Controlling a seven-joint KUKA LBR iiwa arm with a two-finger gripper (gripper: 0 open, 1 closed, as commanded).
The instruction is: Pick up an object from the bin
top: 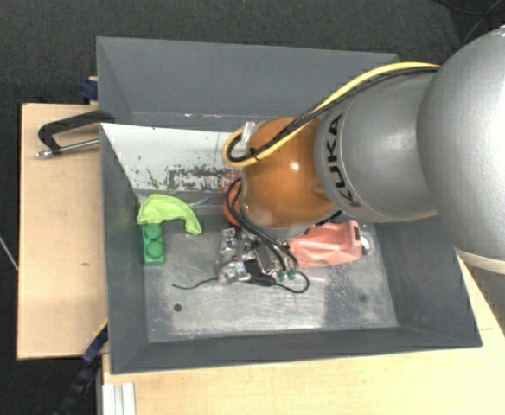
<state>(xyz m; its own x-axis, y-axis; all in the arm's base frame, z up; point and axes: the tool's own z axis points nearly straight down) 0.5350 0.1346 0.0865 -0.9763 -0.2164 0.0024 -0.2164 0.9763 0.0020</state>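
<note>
Few things are lying in the bin (235, 85); the claw (251, 264), open or closed I cannot tell, is hovering just beside the pink packet (326, 245) and should probably centre over it first.

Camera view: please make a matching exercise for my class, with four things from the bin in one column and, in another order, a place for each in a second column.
Column one:
1. lime-green curved piece
2. dark green block
3. pink object
4. gripper

Column two:
A. at the middle of the bin floor
B. just right of the gripper
C. left side, nearer the back wall
D. left side, just in front of the lime-green curved piece

Pairs: 1-C, 2-D, 3-B, 4-A.
</note>
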